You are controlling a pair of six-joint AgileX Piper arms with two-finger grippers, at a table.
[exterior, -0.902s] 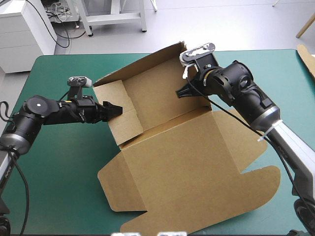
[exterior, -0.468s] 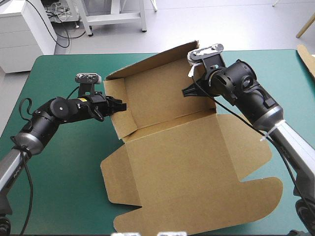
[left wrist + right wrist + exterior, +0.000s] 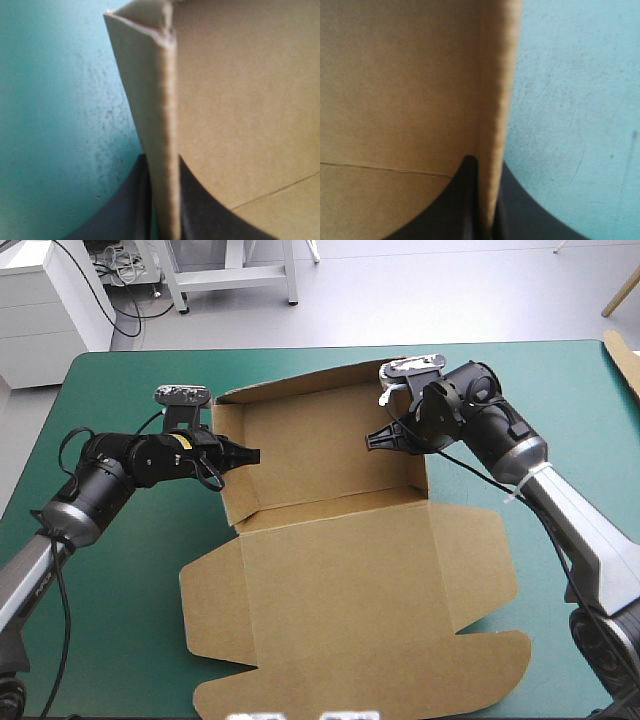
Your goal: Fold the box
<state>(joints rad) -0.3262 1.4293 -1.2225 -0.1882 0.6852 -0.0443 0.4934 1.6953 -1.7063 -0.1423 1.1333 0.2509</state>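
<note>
My counter wears a teal-green cover, which shows on either side of the brown box. The box lies across the middle, its wide lid panel sloping down toward the near edge and its walls raised toward the far edge. A strip of brown board shows at the far right edge, well apart from the box.

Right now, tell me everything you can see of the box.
The box is a cut sheet of plain brown board, half formed. Its far part stands as an open tray: back wall and two side walls raised. The wide lid panel slopes down toward the near edge, side flaps spread. The left gripper is shut on the left wall, the right gripper on the right wall.
</note>
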